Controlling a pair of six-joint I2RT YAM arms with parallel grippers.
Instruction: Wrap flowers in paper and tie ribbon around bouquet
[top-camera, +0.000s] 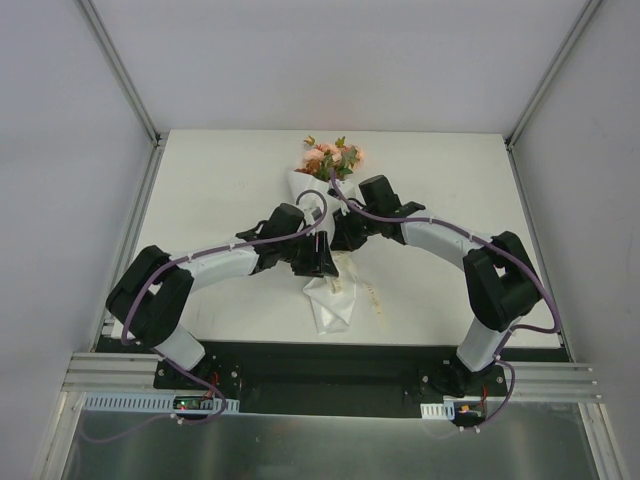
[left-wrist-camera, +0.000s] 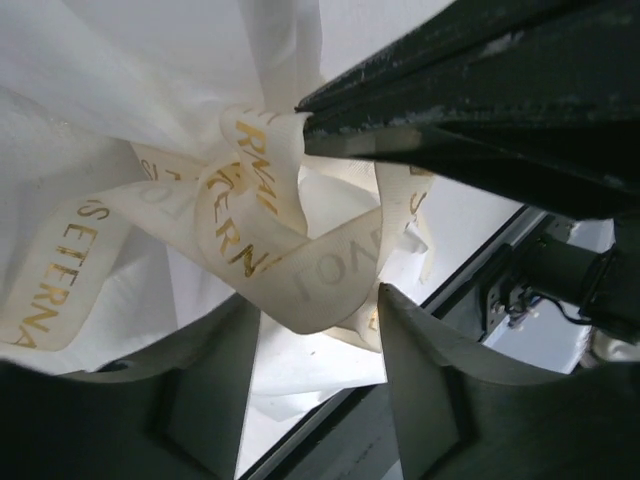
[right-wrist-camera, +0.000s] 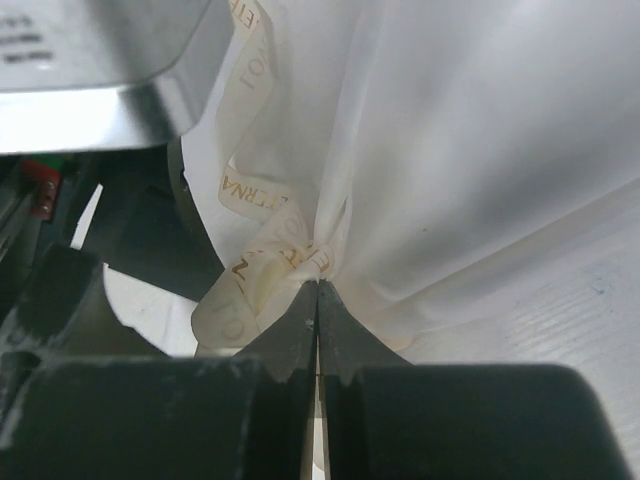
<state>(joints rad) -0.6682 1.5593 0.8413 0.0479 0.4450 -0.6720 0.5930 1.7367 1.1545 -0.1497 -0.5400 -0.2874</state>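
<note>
Left arm (top-camera: 215, 265) and right arm (top-camera: 440, 238): white tube links between chunky black joint housings. A purple cable (top-camera: 400, 220) runs along each arm, with slack loops near elbows and wrists. Bases (top-camera: 190, 380) are black, each with a small green board (top-camera: 185, 403) and thin wires beside it. Left hand (left-wrist-camera: 318, 300): dark grey matte fingers (left-wrist-camera: 200, 400), broad, with flat inner faces. Right hand (right-wrist-camera: 317, 285): black fingers (right-wrist-camera: 280, 350) tapering to thin tips, edges scuffed with pale scratches.
</note>
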